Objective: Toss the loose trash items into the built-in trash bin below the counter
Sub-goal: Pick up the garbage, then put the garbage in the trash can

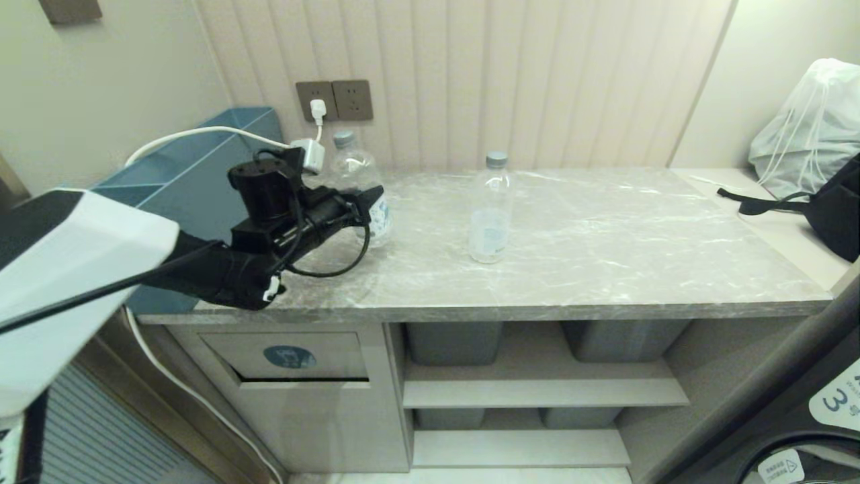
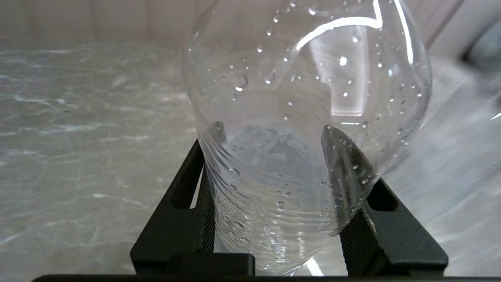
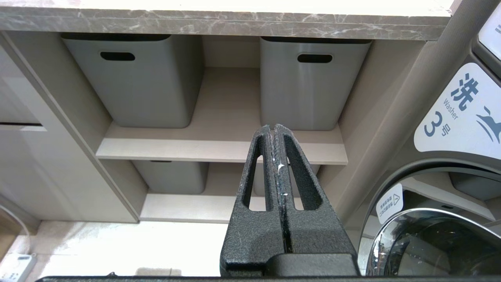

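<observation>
Marble-patterned counter [image 1: 605, 269] carries two clear bottles. Head view: the left gripper [image 1: 366, 202] reaches level over the counter's left end, its fingers around the labelled bottle [image 1: 356, 168] standing near the back left corner. The second bottle [image 1: 490, 208] stands upright mid-counter, well apart. The trash flap [image 1: 289, 355], with a blue oval sticker, sits below the counter's left front edge.

Left wrist view: both fingers [image 2: 344, 176] press the bottle [image 2: 305, 98] wall, which buckles inward; jaws part-closed on it.

Right wrist view: the right gripper [image 3: 276, 131] hangs before the grey bins [image 3: 137, 86], fingers pressed together, holding nothing.
</observation>
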Robot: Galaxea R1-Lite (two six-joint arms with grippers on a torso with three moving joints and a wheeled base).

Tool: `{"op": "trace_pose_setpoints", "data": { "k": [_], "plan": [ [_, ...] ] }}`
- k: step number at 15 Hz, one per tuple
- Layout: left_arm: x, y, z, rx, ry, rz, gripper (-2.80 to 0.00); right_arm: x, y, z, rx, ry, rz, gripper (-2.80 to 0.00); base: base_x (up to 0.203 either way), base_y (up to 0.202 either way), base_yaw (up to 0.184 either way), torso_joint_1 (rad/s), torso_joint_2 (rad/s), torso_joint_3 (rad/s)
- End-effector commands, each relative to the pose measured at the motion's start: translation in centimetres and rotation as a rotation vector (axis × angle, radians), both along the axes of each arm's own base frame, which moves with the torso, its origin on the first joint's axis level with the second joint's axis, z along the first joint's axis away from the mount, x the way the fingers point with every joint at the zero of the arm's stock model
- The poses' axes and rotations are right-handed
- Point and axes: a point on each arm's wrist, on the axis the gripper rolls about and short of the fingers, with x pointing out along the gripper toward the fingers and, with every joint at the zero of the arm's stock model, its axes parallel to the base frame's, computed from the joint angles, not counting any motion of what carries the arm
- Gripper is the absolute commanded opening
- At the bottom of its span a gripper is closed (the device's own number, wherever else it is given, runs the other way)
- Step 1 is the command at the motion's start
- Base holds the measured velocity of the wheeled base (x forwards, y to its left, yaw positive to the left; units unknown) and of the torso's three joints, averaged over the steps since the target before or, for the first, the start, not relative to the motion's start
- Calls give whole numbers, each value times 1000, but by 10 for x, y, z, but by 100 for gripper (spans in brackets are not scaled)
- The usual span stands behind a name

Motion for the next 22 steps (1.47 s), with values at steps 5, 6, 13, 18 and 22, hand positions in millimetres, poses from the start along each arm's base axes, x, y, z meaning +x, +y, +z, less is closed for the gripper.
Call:
{"op": "trace_pose_setpoints", "data": {
  "k": [5, 6, 13, 18, 22],
  "plan": [
    [-122, 31, 83, -666, 161, 31, -280, 0, 0, 0, 11, 2, -1, -280, 0, 0, 0, 0, 0, 0],
    [-144, 40, 79, -767, 214, 59, -280, 0, 0, 0, 11, 0, -1, -280, 0, 0, 0, 0, 0, 0],
    [-218, 100, 11, -1210, 464, 376, -280, 0, 0, 0, 10, 0, -1, -280, 0, 0, 0, -129, 272, 149],
    [-238, 111, -34, -1328, 594, 476, -280, 0, 0, 0, 7, 0, -1, -280, 0, 0, 0, -231, 524, 286],
    [-227, 108, -53, -1297, 682, 528, -280, 0, 0, 0, 6, 0, -1, -280, 0, 0, 0, -215, 506, 287]
  ]
}}
